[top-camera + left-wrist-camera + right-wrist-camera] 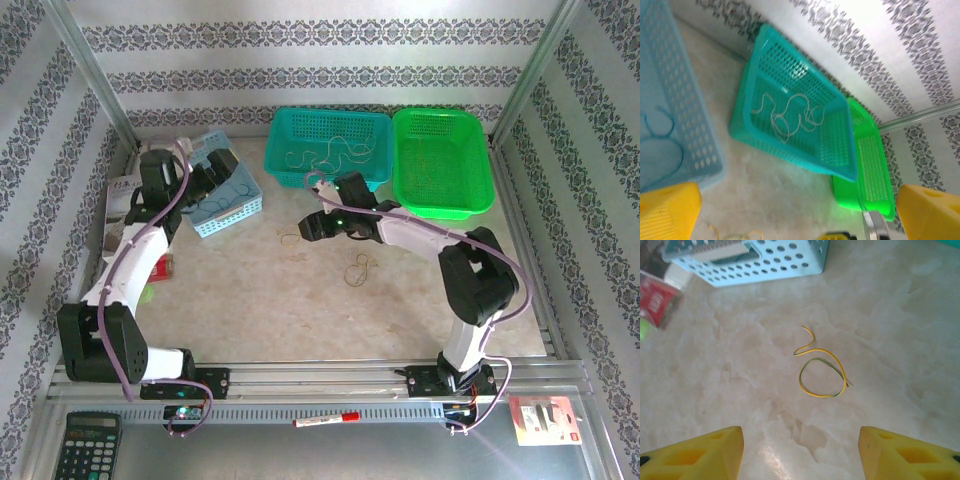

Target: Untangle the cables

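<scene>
Yellow cable [822,372] lies looped on the table [900,315], just left of the right gripper [800,452], whose fingers stand apart, empty. White cables [790,117] lie in the teal basket [785,150]. A blue cable [660,134] lies in the blue basket [695,125], beside the left gripper [797,215], which is spread wide and empty.

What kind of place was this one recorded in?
Probably a purpose-built robot test booth, not a home: wallpapered panels in an aluminium frame, a marble-look table, a teal plastic basket.
</scene>
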Motion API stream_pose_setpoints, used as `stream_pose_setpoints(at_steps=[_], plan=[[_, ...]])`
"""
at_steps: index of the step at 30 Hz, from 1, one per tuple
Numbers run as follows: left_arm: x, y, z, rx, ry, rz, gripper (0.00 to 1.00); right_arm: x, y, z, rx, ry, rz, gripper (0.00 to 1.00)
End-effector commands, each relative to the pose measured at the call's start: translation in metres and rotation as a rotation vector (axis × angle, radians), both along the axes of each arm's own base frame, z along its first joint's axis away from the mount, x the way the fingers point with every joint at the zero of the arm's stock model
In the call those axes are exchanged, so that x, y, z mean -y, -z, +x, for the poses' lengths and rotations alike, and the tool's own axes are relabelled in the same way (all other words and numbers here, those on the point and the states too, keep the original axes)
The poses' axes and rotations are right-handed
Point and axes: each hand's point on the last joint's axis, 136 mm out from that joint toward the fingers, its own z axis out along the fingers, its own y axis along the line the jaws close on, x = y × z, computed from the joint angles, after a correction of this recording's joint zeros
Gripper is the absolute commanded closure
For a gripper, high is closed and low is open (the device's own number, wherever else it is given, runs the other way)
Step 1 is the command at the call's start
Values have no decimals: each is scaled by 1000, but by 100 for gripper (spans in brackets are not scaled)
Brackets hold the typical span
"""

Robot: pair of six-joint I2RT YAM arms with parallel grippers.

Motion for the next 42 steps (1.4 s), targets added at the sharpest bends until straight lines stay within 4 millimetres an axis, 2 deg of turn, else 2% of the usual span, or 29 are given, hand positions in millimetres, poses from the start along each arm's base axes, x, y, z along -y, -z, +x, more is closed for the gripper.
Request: stream_pose_setpoints(at_steps=[1,5,12,19,28,31,35,37,42], plan=[[6,-13,-7,56,0,-83,0,-1,20,-2,32,-79,-157,37],[6,-4,-13,36,-9,-101,0,-7,35,3,80,-130,-279,37],[7,-6,-15,39,-12,-125,0,-14,51,16,154,-177,-431,38],[7,-7,-17,42,-15,-144,0,-26,59,30,174,-207,-479,37],[7,-13,-17,50,-14,-150,0,-50,73,40,158,-252,-477,39],[8,-13,-18,47,-14,-149,0,-58,70,41,158,-264,-460,49],[8,-11,-20,47,-9,-141,0,-62,61,36,154,-275,-432,86],[9,-8,-20,41,-5,-141,0,-61,51,32,154,-271,-408,100],[18,-3,-25,47,32,-146,0,-52,9,22,151,-207,-282,100]])
